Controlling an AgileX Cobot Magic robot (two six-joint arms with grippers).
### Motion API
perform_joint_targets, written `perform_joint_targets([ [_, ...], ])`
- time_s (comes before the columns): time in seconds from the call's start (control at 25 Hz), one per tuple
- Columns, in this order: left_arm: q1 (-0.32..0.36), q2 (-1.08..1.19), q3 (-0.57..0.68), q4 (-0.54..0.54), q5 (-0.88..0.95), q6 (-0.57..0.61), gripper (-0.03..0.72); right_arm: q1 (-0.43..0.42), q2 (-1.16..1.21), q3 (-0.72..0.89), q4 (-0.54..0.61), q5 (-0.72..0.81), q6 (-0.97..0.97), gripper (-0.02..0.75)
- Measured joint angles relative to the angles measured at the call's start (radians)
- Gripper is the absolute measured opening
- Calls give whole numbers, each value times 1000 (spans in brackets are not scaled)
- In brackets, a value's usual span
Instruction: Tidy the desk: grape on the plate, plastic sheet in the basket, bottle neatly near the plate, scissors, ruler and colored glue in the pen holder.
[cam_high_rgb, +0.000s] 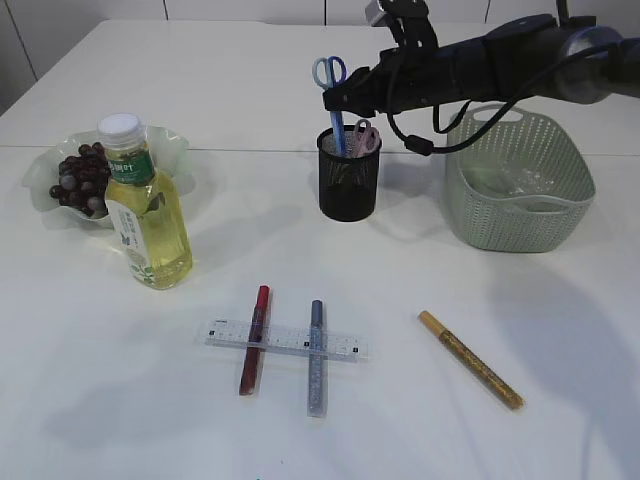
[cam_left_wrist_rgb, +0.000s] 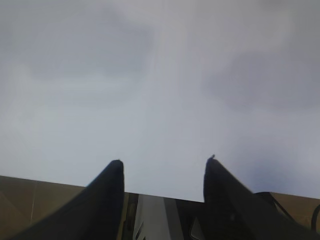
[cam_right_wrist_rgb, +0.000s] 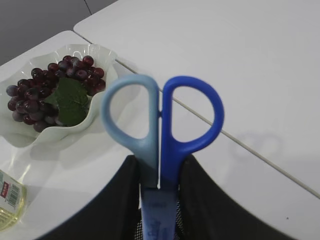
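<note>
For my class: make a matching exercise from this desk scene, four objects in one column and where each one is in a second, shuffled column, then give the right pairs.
Objects
1. grapes
2. blue scissors
3. clear ruler
4. plastic sheet

Places
A. lying across the top of two glue pens
B. in the basket
C. on the plate
D. held by the right gripper above the pen holder

Pairs: 1-C, 2-D, 3-A, 4-B

A white worktop (cam_high_rgb: 250, 100) made of joined panels, with thin seams, evenly lit; soft shadows lie on it.
</note>
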Motion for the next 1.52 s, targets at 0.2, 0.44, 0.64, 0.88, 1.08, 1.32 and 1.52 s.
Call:
perform_joint_targets([
  [0.2, 0, 0, 0, 0, 0, 0, 379, 0, 2, 0, -14, 0, 0, 286],
  [0.44, 0, 0, 0, 2, 0, 0, 379, 0, 2, 0, -28, 2, 0, 379],
  [0.64, 0, 0, 0, 2, 0, 0, 379, -2, -34, 0, -53, 9, 32, 386],
  [0.88, 0, 0, 0, 2, 0, 0, 379, -5, -208, 0, -340, 117, 416, 386],
  [1.08, 0, 0, 0, 11, -12, 0, 379, 23, -324, 0, -647, 251, 735, 386],
  [1.32, 0, 0, 0, 32, -68, 0, 379, 154, -345, 0, -890, 418, 873, 386],
  [1.52, 0, 0, 0, 32, -113, 0, 379, 308, -345, 15, -1046, 448, 895, 386],
])
